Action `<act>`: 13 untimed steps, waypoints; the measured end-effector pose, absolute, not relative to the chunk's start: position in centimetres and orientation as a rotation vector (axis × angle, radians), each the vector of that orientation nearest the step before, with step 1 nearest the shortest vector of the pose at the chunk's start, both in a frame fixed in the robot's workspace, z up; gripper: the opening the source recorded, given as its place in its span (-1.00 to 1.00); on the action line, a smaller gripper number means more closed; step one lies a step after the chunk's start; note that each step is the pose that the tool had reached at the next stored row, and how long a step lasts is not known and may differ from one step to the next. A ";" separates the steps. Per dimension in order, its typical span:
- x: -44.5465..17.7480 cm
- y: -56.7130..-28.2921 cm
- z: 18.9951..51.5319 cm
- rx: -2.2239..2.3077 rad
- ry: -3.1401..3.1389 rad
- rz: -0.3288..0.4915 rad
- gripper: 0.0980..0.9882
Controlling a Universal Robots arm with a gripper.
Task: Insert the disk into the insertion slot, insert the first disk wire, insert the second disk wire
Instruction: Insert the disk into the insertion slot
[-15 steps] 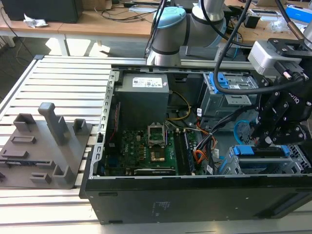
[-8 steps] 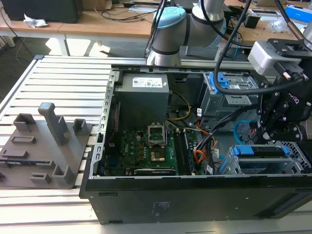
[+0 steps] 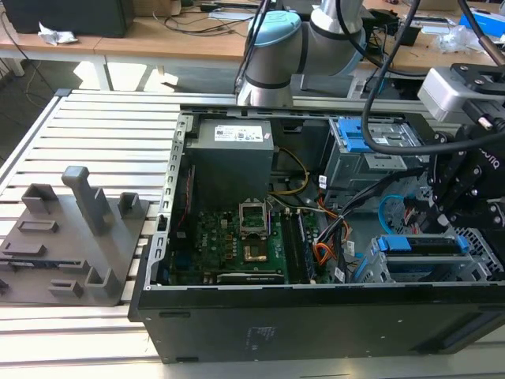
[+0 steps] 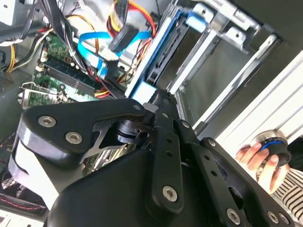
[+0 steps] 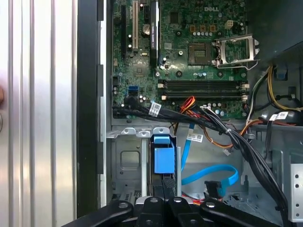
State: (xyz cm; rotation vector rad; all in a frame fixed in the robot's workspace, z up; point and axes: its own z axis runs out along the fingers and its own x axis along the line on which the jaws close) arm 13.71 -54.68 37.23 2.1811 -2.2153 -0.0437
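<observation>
The disk (image 3: 418,245), edged by its bright blue carrier, sits on edge in the insertion slot (image 3: 478,254), a grey perforated cage in the case corner at the exterior view's right. My black gripper (image 3: 447,224) hangs right over it. In the first wrist view the disk (image 5: 164,158) shows as a narrow blue strip between the cage walls (image 5: 127,161), and my gripper (image 5: 164,179) is shut on its near end. The second wrist view has the gripper (image 4: 161,97) meeting the blue-framed disk (image 4: 154,64) inside the cage (image 4: 227,33). A loose blue flat wire (image 5: 214,176) with a dark plug lies beside the cage.
The open black case (image 3: 316,316) holds a green motherboard (image 5: 189,56), a grey power supply (image 3: 233,146) and an upper cage with a blue bracket (image 3: 357,136). Black and orange cable bundles (image 5: 227,135) cross near the cage. A person's hand (image 4: 259,158) holds a round knob. A grey fixture (image 3: 75,237) stands outside.
</observation>
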 end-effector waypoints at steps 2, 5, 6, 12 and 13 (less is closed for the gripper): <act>14.0 -54.6 37.2 2.181 -2.215 -0.046 -0.98; 14.0 -54.7 36.6 2.180 -2.214 -0.046 -0.98; 14.0 -54.7 36.5 2.180 -2.214 -0.046 -0.98; 14.0 -54.7 35.7 2.180 -2.214 -0.046 -0.98; 14.0 -54.7 35.6 2.180 -2.214 -0.046 -0.98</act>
